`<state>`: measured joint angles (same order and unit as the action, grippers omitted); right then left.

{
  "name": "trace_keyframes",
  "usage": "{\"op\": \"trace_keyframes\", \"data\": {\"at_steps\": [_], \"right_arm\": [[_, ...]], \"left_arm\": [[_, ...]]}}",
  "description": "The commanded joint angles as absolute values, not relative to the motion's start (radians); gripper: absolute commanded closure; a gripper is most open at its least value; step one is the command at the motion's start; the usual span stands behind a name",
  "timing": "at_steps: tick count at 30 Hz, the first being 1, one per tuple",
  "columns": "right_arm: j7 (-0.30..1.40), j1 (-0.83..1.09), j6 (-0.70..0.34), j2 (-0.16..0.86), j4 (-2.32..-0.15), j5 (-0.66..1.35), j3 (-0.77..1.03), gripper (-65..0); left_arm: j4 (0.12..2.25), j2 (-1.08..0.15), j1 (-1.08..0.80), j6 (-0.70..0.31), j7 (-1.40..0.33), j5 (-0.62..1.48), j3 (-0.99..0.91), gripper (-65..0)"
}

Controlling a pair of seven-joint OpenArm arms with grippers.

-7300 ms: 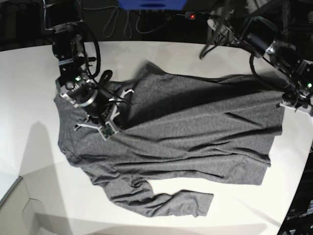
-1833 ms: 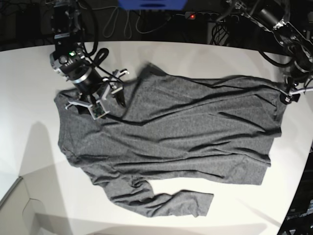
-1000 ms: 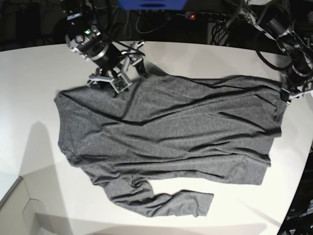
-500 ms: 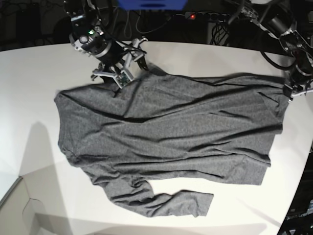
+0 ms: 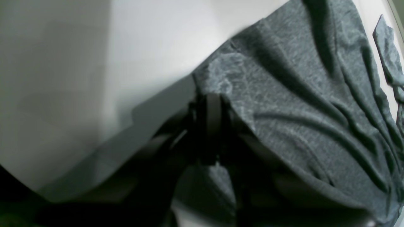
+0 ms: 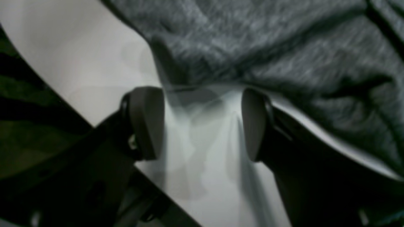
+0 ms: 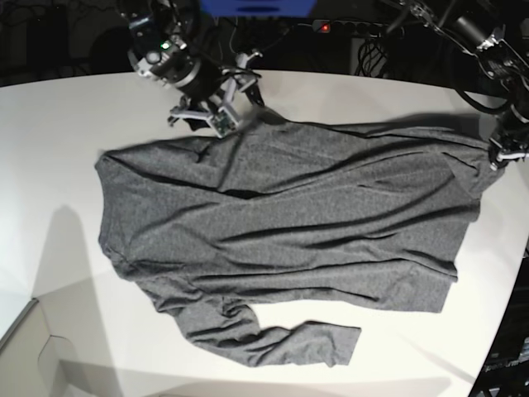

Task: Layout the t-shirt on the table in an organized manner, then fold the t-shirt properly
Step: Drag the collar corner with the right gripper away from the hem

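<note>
Base view: we record the t-shirt [image 7: 281, 231] spread lengthwise across the tabletop [image 7: 50, 149], left hand [image 7: 499, 156] clenched on its hem corner, right hand [image 7: 216, 114] released, nearest the tucked far sleeve.

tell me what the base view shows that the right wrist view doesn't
Only the base view shows the whole t-shirt spread across the table, one long sleeve lying along its near edge, and the left gripper at the shirt's corner.

Only the right wrist view shows the right gripper close up, its jaws open with bare table between them, right at the fabric's edge.

Both show grey knit cloth on the white tabletop.
</note>
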<state>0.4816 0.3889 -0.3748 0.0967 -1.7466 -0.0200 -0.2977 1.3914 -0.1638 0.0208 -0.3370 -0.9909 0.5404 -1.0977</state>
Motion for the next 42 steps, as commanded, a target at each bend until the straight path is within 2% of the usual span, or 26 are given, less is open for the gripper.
{"op": "trace_keyframes", "data": {"at_steps": [1,3,22,25,30,34,42], "right_arm": [[0.453,0.383,-0.346,0.096,-1.764,-0.007,-0.312,-39.4],[0.443,0.381,-0.317,0.099,-1.764,-0.007,-0.335,-39.4],[0.4,0.343,-0.312,0.042,-1.712,-0.007,-0.334,-38.3],[0.4,0.341,-0.312,0.039,-1.712,-0.007,-0.335,-32.4],[0.403,0.344,-0.312,0.036,-1.712,-0.007,-0.335,-17.5],[0.404,0.354,-0.312,0.036,-1.712,-0.007,-0.334,-0.4],[0.398,0.452,-0.312,0.044,-1.811,-0.007,-0.335,0.0]], "left_arm": [[1.409,-0.183,0.031,-0.344,-0.975,0.556,-1.099,-0.1],[1.409,-0.183,0.033,-0.344,-0.977,0.556,-1.099,-0.1],[1.408,-0.209,0.033,-0.344,-0.978,0.556,-1.099,-0.1],[1.406,-0.222,0.033,-0.344,-0.978,0.556,-1.099,-0.1],[1.406,-0.225,0.035,-0.344,-0.978,0.556,-1.099,-0.1],[1.406,-0.225,0.039,-0.344,-0.978,0.556,-1.099,-0.1],[1.409,-0.226,0.042,-0.346,-0.98,0.558,-1.099,-0.1]]}}
